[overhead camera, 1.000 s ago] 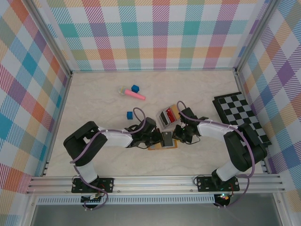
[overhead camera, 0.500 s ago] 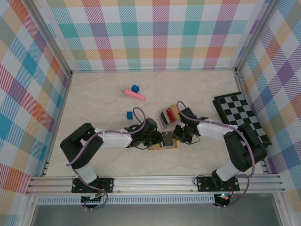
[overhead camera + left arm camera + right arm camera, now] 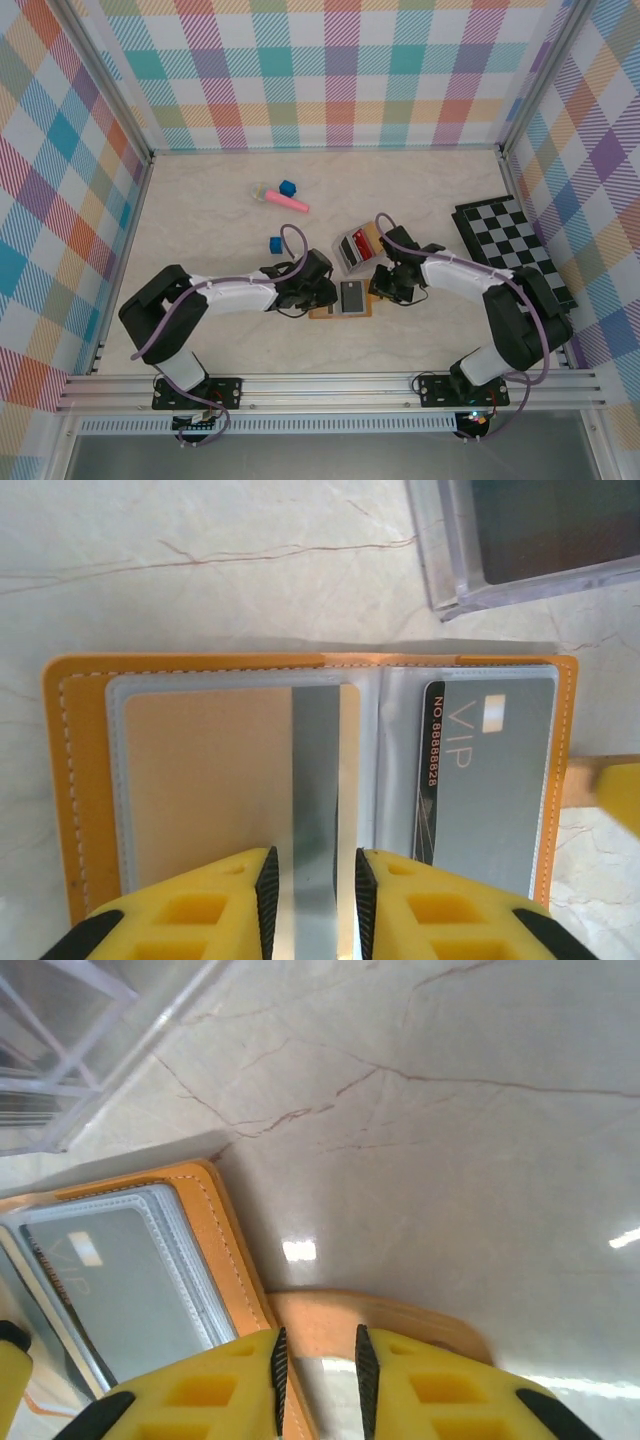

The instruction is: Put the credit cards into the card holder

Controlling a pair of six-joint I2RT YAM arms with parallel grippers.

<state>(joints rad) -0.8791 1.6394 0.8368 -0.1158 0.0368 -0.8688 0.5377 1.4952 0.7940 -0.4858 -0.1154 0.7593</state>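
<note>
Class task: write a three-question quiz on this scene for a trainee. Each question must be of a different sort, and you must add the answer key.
1. True or false: the card holder lies folded shut on the table.
2. Multiple choice: in the left wrist view, what is printed on the grey card inside the card holder? A. GOLD B. VIP C. BANK
3. Fill in the blank: in the top view, the chequered board lies to the ___ of the card holder.

Key: 1 false, it lies open. 2 B. 3 right.
</note>
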